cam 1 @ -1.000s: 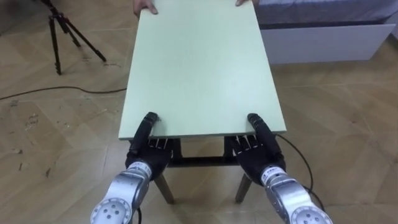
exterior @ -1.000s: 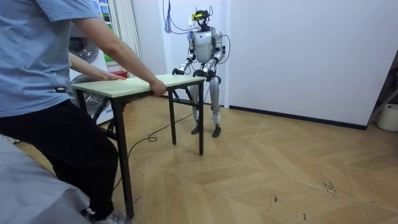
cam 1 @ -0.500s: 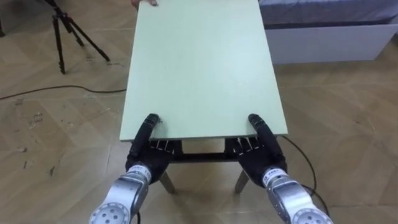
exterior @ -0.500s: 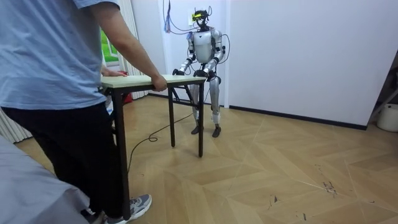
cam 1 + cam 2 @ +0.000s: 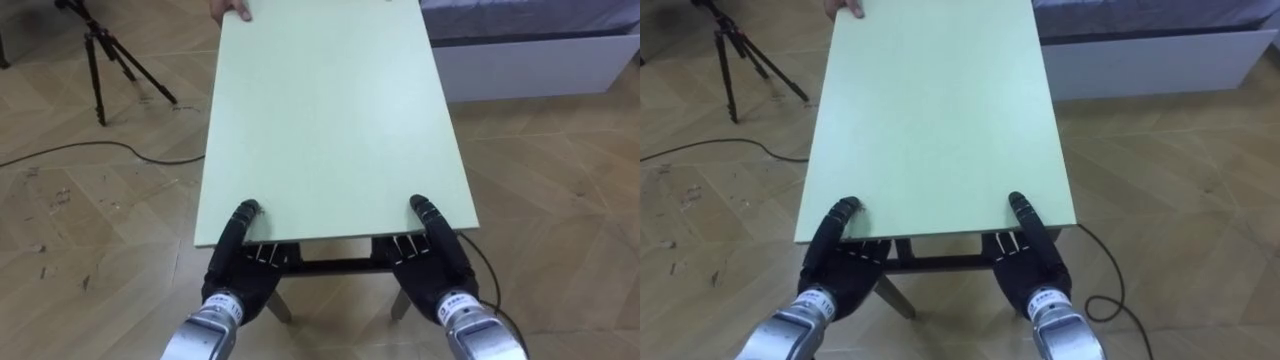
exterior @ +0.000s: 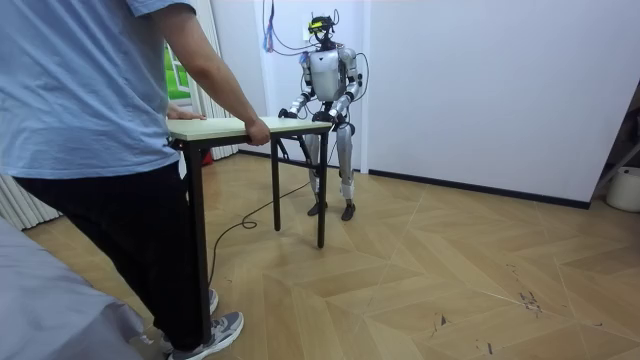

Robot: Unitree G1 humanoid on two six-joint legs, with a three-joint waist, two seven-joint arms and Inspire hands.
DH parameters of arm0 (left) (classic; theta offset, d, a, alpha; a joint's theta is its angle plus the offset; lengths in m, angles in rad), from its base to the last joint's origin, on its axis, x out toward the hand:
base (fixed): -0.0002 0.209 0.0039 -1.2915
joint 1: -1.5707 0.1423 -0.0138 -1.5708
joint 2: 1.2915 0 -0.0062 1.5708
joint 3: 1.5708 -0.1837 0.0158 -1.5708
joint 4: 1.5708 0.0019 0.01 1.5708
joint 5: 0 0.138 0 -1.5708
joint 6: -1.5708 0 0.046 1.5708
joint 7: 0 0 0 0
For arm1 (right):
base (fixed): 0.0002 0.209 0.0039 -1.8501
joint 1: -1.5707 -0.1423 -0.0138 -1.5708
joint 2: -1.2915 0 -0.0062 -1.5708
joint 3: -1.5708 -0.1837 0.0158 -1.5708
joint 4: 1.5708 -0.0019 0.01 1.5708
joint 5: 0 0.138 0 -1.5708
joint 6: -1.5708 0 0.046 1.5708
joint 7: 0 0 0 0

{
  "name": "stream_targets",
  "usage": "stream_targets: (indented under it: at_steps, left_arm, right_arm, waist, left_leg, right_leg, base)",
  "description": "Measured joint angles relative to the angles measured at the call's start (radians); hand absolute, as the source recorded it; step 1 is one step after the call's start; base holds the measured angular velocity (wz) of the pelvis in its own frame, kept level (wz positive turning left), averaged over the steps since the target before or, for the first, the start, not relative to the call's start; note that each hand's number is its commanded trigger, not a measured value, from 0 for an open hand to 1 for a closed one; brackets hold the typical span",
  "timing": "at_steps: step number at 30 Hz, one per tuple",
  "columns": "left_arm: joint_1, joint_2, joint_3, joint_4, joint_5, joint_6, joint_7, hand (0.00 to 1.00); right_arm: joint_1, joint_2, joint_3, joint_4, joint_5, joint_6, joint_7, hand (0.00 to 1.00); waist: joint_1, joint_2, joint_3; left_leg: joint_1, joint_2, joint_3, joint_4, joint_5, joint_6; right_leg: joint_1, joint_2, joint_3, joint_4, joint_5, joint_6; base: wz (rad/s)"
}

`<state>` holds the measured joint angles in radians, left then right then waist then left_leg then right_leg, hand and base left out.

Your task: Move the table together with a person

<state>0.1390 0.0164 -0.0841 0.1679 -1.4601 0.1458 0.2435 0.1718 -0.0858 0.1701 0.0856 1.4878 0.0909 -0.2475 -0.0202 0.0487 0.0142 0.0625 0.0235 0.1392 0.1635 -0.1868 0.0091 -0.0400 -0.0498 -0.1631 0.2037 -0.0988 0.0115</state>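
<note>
A table with a pale green top (image 5: 330, 120) and dark legs is held at both ends. My left hand (image 5: 240, 262) and my right hand (image 5: 436, 262) grip its near edge, thumbs on top and fingers curled underneath. At the far end a person's hand (image 5: 228, 10) holds a corner. In the room view the person (image 6: 100, 150) stands at the near end of the table (image 6: 240, 124), hand over its edge, while I stand upright at the far end by the white wall.
A black tripod (image 5: 105, 50) stands on the wooden floor to the far left. A dark cable (image 5: 80, 150) runs across the floor on the left. A low white bed frame (image 5: 530, 60) lies at the far right.
The person has straightened up and stepped along with the table's end. In the eye view the near edge sits lower and closer. Both my hands keep their hold.
</note>
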Motion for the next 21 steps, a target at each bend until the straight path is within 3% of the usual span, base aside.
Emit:
stream_targets:
  at_steps: [10,14,16,21]
  left_arm:
    - [0.056,0.005,-0.042,-0.064,0.029,-0.021,0.011,1.0]
    - [0.089,0.005,-0.071,-0.109,0.041,-0.052,0.009,1.0]
    - [0.121,0.003,-0.094,-0.143,0.061,-0.093,0.006,1.0]
    - [0.15,0.021,-0.139,-0.161,0.07,-0.153,-0.012,1.0]
  right_arm:
    - [0.076,-0.001,0.004,-0.034,-0.005,-0.017,0.046,1.0]
    - [0.104,0.001,0.013,-0.048,-0.007,-0.039,0.082,1.0]
    - [0.134,0.0,0.038,-0.074,-0.008,-0.066,0.099,1.0]
    - [0.164,-0.005,0.089,-0.088,-0.001,-0.126,0.12,1.0]
  waist:
    - [0.0,-0.014,0.0001]
    - [0.0,-0.016,0.0008]
    - [-0.001,-0.017,0.0009]
    - [0.001,-0.018,0.0016]
  left_leg:
    - [-0.004,0.0,0.0,0.0,0.0,0.0]
    - [-0.019,0.0,0.0,0.0,0.0,0.0]
    - [-0.02,0.0,0.0,0.0,0.0,0.0]
    - [-0.021,0.0,0.005,0.0,-0.001,0.0]
  right_leg:
    - [-0.003,0.001,-0.002,0.002,-0.003,0.0]
    - [-0.018,0.0,-0.003,0.003,-0.003,0.0]
    - [-0.018,0.0,-0.003,0.002,-0.004,0.0]
    - [-0.019,-0.001,-0.004,0.002,-0.005,0.0]
  base:
    - [0.0]
    - [0.0]
    - [0.0]
    - [0.0]
